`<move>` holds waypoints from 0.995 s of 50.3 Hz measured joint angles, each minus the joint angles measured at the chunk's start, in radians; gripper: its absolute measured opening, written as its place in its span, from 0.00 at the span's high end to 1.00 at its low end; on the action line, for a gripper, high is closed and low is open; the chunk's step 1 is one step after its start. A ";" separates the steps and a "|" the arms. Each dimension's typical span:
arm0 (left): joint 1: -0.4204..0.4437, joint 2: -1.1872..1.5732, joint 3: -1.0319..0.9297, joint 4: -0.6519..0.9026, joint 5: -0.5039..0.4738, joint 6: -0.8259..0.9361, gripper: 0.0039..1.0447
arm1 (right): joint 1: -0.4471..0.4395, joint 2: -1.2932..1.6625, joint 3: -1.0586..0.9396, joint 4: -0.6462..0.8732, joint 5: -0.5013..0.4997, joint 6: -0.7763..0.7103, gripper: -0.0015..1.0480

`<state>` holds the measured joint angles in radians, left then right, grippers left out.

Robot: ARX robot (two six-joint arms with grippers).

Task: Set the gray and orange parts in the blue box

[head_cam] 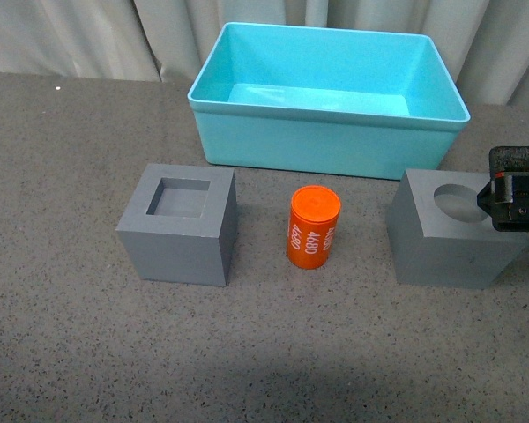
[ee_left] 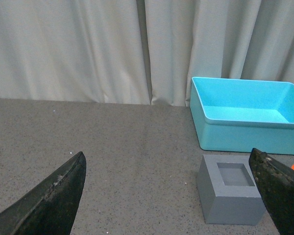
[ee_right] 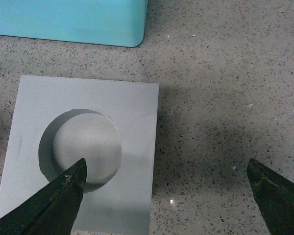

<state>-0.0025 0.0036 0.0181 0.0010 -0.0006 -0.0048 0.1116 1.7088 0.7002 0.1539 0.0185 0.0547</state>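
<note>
The turquoise-blue box (head_cam: 326, 132) stands at the back middle of the table and holds nothing. In front of it sit a gray cube with a square recess (head_cam: 181, 225) on the left, the orange cylinder with white numbers (head_cam: 313, 227) in the middle, and a gray cube with a round recess (head_cam: 454, 227) on the right. My right gripper (head_cam: 514, 189) is open and hovers over that cube's right edge; in the right wrist view the gripper (ee_right: 166, 188) has one finger above the round-recess cube (ee_right: 83, 161). My left gripper (ee_left: 172, 188) is open and empty, short of the square-recess cube (ee_left: 230, 196).
Light curtains (head_cam: 70, 35) hang behind the table. The tabletop (head_cam: 264, 352) is dark gray speckled. The blue box also shows in the left wrist view (ee_left: 247, 122) and its corner in the right wrist view (ee_right: 68, 22).
</note>
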 joint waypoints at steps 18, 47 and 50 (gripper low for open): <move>0.000 0.000 0.000 0.000 0.000 0.000 0.06 | 0.008 0.111 0.077 -0.058 -0.014 0.074 0.33; 0.000 0.000 0.000 0.000 0.000 0.000 0.06 | -0.014 0.051 0.046 -0.087 -0.064 0.115 0.83; 0.000 0.000 0.000 0.000 0.000 0.000 0.06 | -0.024 0.016 0.016 -0.079 -0.080 0.111 0.83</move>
<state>-0.0025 0.0036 0.0181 0.0006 -0.0006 -0.0048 0.0872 1.7245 0.7158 0.0750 -0.0612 0.1658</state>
